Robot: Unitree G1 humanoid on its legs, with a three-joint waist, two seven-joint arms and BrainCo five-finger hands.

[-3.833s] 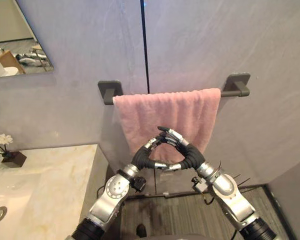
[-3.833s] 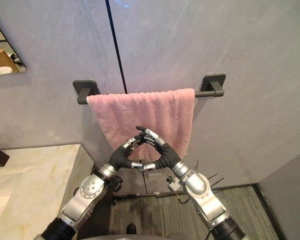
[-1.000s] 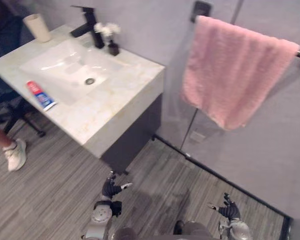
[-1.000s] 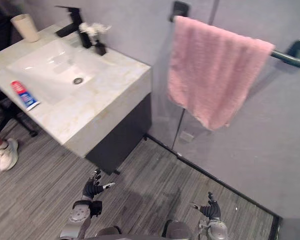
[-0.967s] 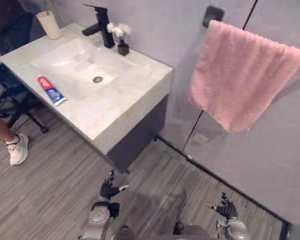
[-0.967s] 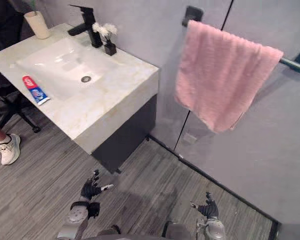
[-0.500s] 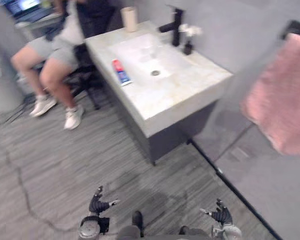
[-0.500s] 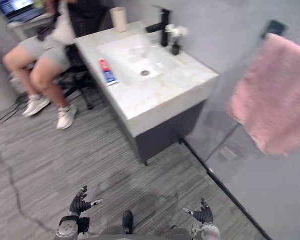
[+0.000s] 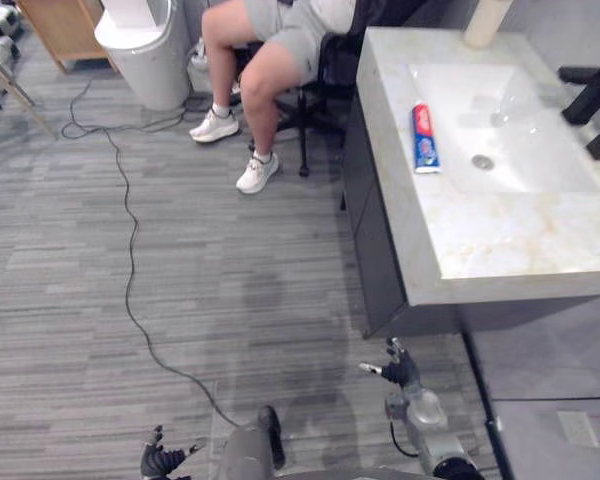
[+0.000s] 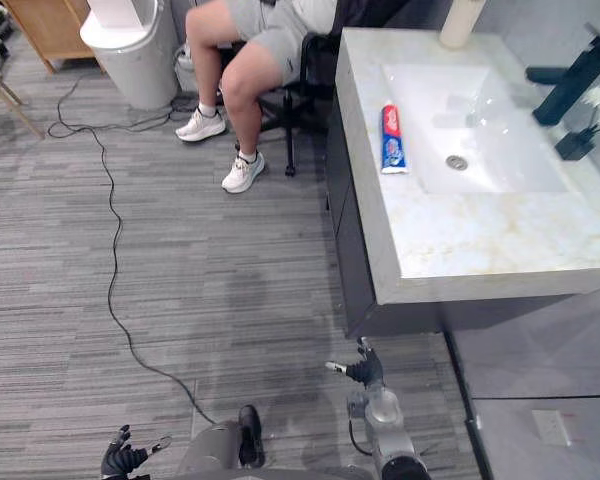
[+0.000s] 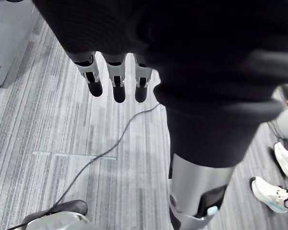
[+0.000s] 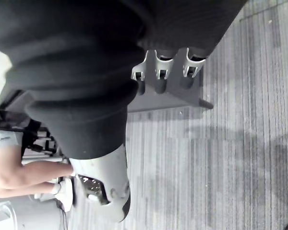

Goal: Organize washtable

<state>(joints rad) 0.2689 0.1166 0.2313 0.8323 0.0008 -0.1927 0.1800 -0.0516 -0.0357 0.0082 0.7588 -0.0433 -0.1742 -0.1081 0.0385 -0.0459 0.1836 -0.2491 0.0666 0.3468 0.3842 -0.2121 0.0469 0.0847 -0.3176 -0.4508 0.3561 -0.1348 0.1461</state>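
L hand (image 9: 163,462) & R hand (image 9: 398,370) hang low, fingers straight, holding nothing; flat toothpaste tube (image 9: 424,137) near veined marble washtable (image 9: 500,235) edge

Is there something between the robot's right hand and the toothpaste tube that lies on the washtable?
Nothing visible stands between them. The right hand hangs open, low over the floor beside the washtable; the toothpaste tube lies on its bare top by the basin. The hand would probably only need to rise above the table's edge.
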